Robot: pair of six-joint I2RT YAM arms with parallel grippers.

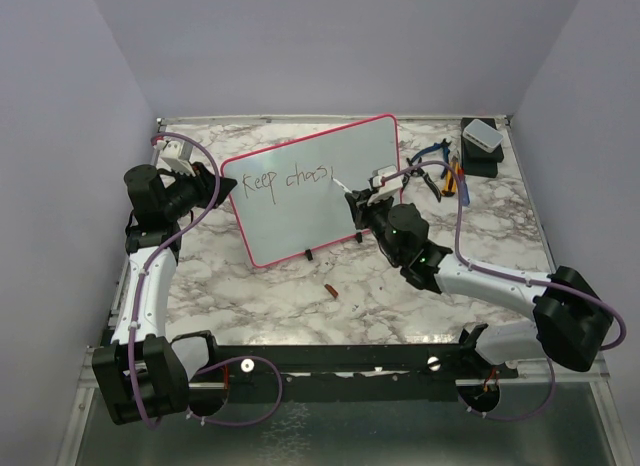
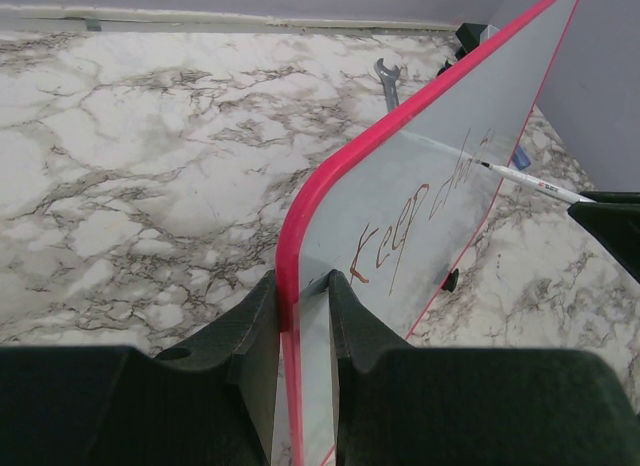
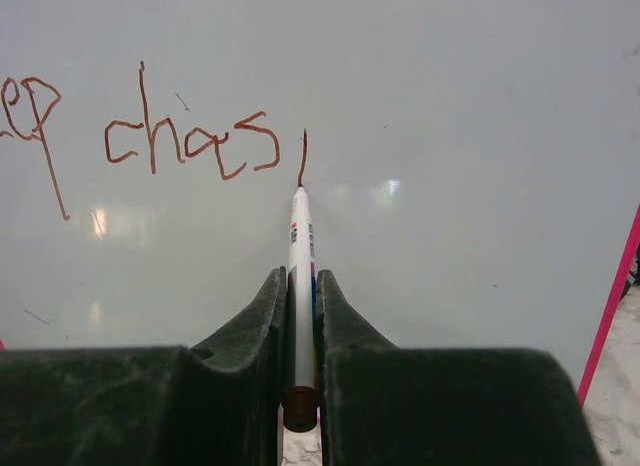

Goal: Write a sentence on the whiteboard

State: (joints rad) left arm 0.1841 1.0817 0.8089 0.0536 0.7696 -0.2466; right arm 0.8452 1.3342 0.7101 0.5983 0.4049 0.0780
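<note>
The whiteboard [image 1: 320, 191], white with a red-pink frame, stands tilted on small black feet mid-table. My left gripper [image 1: 222, 189] is shut on its left edge [image 2: 288, 286]. The sentence [image 1: 285, 180] reads "Keep chas" plus one upright stroke, in thin brown marker; it also shows in the right wrist view [image 3: 190, 146] and the left wrist view [image 2: 400, 231]. My right gripper [image 1: 358, 208] is shut on a white marker [image 3: 301, 276], whose tip touches the board at the foot of that stroke. The marker also shows in the left wrist view [image 2: 525, 178].
A small brown marker cap [image 1: 330, 288] lies on the marble table in front of the board. Pliers and tools [image 1: 440, 174] lie at back right, beside a black stand with a white box [image 1: 482, 144]. A wrench [image 2: 388, 81] lies behind the board.
</note>
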